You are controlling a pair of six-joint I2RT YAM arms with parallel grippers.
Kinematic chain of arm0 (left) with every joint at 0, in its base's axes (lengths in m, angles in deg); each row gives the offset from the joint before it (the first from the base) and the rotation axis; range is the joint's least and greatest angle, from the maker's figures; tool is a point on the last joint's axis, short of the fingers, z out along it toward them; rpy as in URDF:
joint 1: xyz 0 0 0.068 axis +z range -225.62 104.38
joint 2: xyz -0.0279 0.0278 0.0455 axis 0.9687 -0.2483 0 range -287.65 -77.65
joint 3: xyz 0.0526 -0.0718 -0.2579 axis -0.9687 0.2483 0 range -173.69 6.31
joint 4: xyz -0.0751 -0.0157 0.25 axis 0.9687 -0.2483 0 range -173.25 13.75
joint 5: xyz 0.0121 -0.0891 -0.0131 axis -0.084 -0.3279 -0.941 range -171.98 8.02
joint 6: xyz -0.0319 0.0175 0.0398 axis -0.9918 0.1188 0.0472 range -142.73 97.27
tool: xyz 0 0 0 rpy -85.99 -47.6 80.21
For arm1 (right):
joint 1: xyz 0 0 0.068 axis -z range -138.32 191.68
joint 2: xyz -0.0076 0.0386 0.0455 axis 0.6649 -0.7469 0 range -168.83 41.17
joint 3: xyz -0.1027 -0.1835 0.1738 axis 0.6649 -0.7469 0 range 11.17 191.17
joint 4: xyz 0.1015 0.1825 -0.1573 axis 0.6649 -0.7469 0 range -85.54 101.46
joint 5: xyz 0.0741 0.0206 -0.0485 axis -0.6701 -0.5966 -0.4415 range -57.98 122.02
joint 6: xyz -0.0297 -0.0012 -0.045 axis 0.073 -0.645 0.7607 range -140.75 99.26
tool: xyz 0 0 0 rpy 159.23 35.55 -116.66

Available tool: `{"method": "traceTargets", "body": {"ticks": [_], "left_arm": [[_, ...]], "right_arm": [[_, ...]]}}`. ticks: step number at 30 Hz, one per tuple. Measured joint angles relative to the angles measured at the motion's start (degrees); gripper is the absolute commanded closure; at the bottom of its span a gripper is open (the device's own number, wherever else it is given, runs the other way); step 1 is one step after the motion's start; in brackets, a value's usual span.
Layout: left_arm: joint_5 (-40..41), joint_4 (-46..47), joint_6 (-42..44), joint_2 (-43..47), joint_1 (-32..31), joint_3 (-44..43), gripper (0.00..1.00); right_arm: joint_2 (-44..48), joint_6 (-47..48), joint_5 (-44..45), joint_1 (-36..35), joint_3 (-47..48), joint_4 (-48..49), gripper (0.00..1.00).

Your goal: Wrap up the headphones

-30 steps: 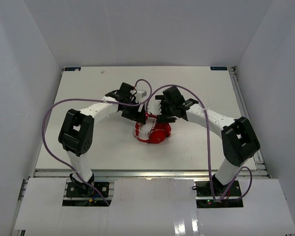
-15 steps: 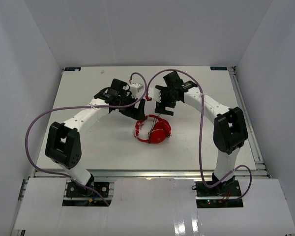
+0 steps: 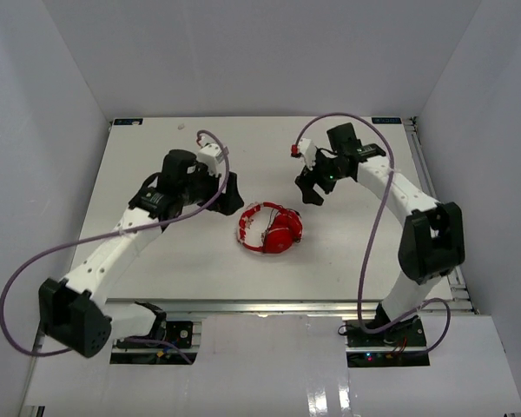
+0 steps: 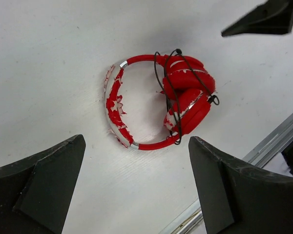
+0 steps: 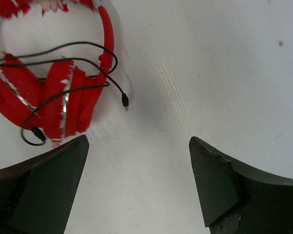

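Your left end effector (image 3: 229,196) and right end effector (image 3: 311,186) stood wide and empty, apart from the headphones (image 3: 270,228). Tucking the loose plug (image 5: 125,101) under the wound cable (image 5: 83,63) would probably have finished neatly.

Right wrist view crops the headphones (image 5: 83,107), seemingly mid-headband.

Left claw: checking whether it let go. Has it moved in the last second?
Yes. The left claw has drawn back leftward from the headphones, which lie unmoved on the table; it is open and holds nothing.

Left fingers (image 4: 39,180), right fingers (image 5: 224,187): each pair splayed wide.
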Motion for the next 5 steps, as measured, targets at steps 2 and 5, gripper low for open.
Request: {"method": "traceTargets", "body": {"ticks": [2, 5], "left_arm": [[1.15, 3.41, -3.04, 8.13, 0.10, 4.61, 0.02], [2.32, 6.84, -7.15, 18.11, 0.27, 9.07, 0.02]], "right_arm": [[9.66, -8.34, 2.85, 0.18, -8.35, 5.80, 0.10], [24.07, -18.12, 10.81, -0.38, -17.30, 12.33, 0.10]]}}
